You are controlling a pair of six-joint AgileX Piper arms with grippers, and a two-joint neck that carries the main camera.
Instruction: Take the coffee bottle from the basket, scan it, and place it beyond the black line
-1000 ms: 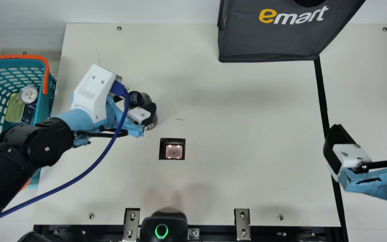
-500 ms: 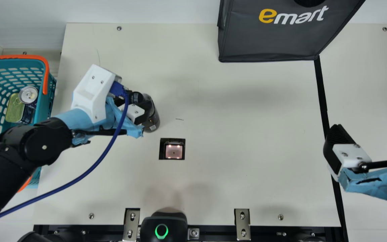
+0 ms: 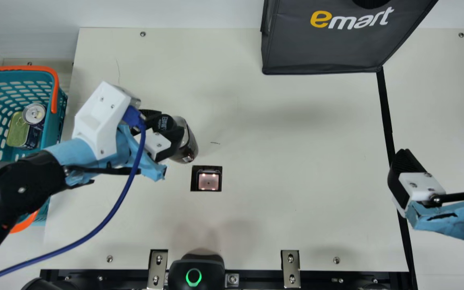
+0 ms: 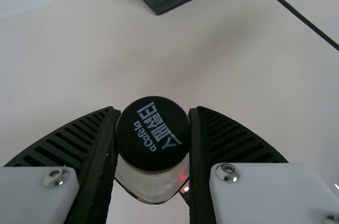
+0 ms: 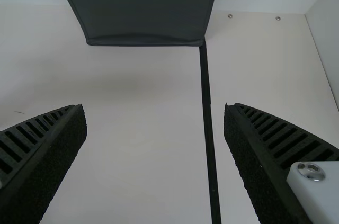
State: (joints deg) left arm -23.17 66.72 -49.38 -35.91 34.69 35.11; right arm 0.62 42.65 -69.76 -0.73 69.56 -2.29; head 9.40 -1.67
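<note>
Left gripper (image 3: 166, 128) clamped on the bottle (image 3: 189, 146) at its capped end, one finger on either side of the black cap (image 4: 153, 134). The bottle lies over the left part of the table (image 3: 280, 209), just far and left of the lit scanner (image 3: 208, 182); whether its base touches the table cannot be told. Right gripper (image 3: 441, 156) at the right, its two fingers wide apart with nothing between them; the line (image 3: 385, 117) passes beneath it, running from the corner of the bag (image 3: 320, 50) at the far side to the near edge. At the far left stands the basket (image 3: 57, 121) – teal, orange-handled – holding a round can (image 3: 34, 113) beside a flat tin (image 3: 17, 129).
</note>
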